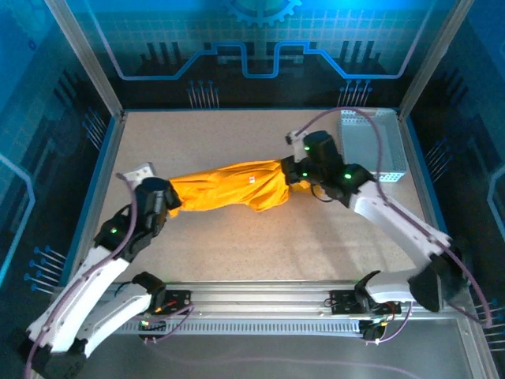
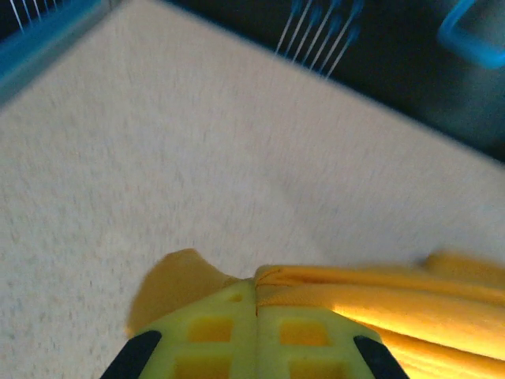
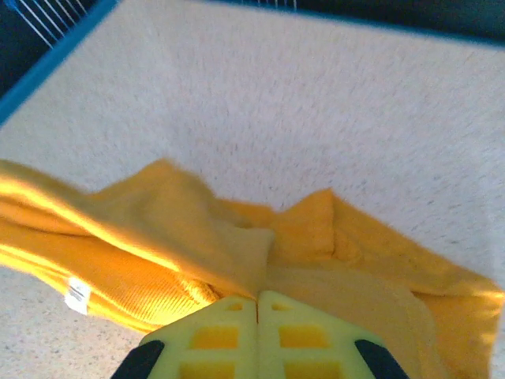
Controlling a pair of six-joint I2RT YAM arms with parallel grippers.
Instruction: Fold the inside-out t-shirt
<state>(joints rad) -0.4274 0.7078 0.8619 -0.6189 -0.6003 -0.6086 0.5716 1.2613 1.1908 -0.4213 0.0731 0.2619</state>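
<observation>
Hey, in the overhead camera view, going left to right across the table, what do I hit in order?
The left gripper, shut on one end of the orange t-shirt → the shirt itself → right gripper, shut on its other end → pale perforated basket.

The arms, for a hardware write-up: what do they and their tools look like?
The left arm and right arm have white link shells, black joints with small green lights, and thin purplish cables. The left tool and right tool have lime-yellow fingers with square recesses.
</observation>
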